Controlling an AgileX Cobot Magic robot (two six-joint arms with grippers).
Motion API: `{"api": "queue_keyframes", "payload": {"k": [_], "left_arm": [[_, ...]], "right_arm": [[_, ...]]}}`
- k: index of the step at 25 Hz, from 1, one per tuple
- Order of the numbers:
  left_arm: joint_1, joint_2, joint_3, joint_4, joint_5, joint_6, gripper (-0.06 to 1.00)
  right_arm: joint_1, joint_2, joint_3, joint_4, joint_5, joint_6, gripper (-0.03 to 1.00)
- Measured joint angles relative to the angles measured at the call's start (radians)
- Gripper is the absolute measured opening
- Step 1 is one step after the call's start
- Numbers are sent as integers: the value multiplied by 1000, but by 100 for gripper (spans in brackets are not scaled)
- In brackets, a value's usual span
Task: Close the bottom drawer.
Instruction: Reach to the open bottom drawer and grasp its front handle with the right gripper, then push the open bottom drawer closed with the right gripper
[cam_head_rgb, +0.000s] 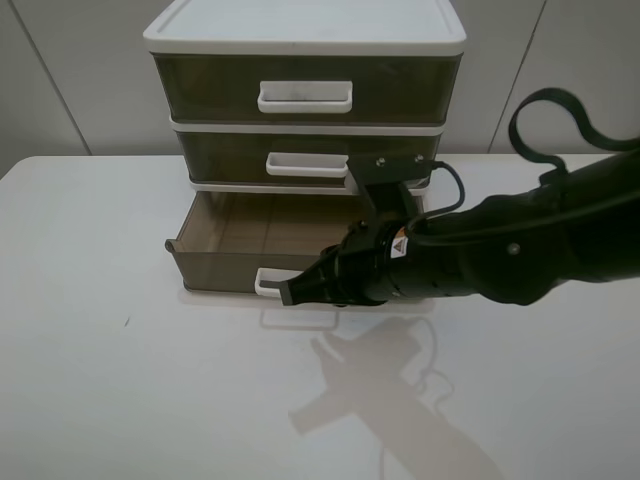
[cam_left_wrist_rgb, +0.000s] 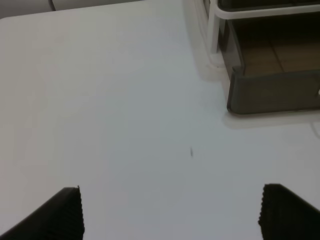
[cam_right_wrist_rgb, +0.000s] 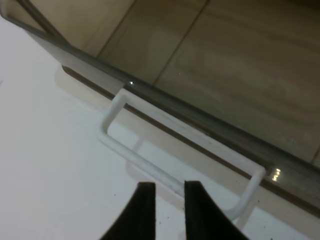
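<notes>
The bottom drawer (cam_head_rgb: 240, 262) stands pulled well out of the white three-drawer unit (cam_head_rgb: 305, 30) on the counter (cam_head_rgb: 120, 380), and it looks empty: only a bare floor shows. The right end effector (cam_right_wrist_rgb: 169, 197) sits low at the drawer's white loop handle (cam_right_wrist_rgb: 150, 167). Its fingers are drawn almost together and grip nothing, probably so the tips work as a blunt pusher. The left end effector (cam_left_wrist_rgb: 172, 210) hangs wide open and empty over bare counter, well apart, leaving the drawer's path free
</notes>
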Motion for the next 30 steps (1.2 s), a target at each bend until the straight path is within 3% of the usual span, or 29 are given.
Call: {"api": "queue_keyframes", "payload": {"k": [9,30], "left_arm": [[0,0,0,0,0,0,72],[0,0,0,0,0,0,72]], "right_arm": [[0,92,-1,0,-174,0,3],[22,240,-62,-11,-294,0,2]]}}
